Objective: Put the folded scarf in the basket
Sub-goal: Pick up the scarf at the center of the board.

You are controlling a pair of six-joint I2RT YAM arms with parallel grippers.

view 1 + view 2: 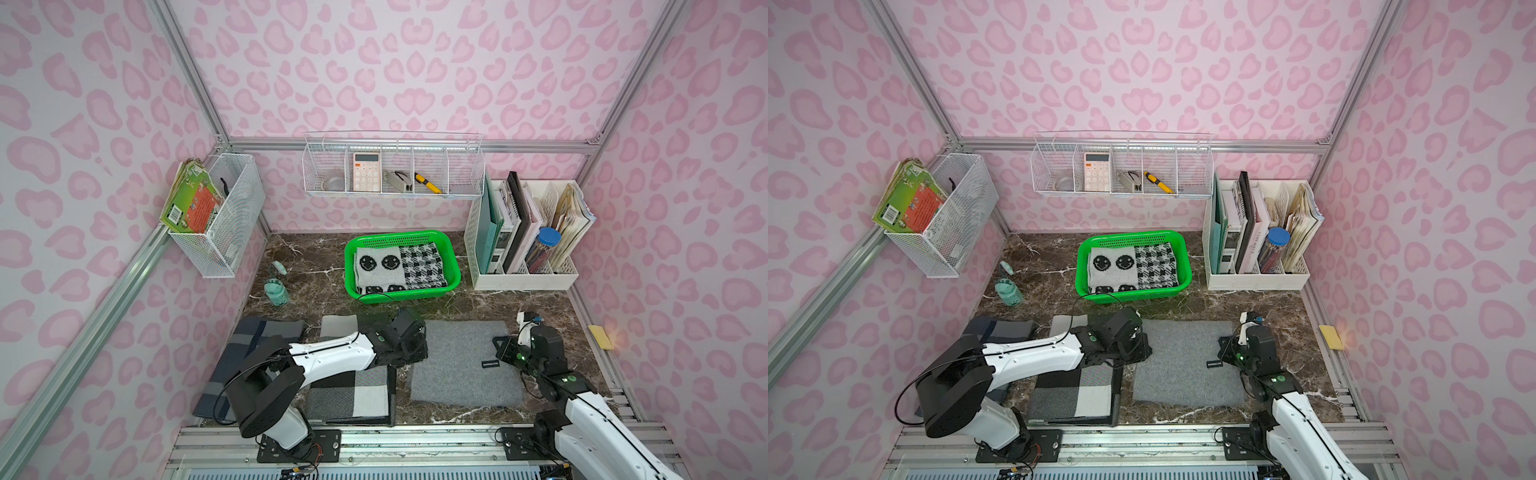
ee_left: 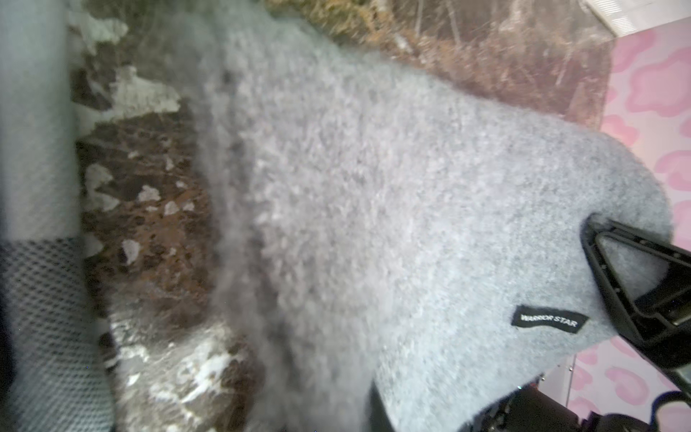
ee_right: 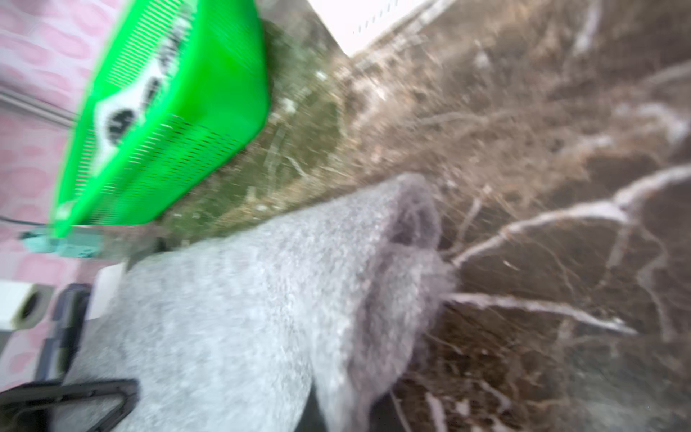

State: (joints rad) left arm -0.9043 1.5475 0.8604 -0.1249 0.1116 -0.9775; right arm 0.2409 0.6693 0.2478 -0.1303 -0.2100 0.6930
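We see the left gripper [image 1: 413,355] with its jaws closed on the left edge of the folded grey scarf [image 1: 461,370]. The right gripper [image 1: 503,349] has its jaws closed on the right edge, apparently pinching fabric, though both wrist views are blurred. The scarf is held above the marble worktop [image 1: 316,274], near the green basket [image 1: 456,270] but outside it. The basket holds a smiley-and-check knit [image 1: 399,270].

We find an open strip of counter [image 1: 478,303] between the grey scarf [image 1: 461,365] and the basket [image 1: 399,237], whose floor a patterned scarf [image 1: 399,266] fills.
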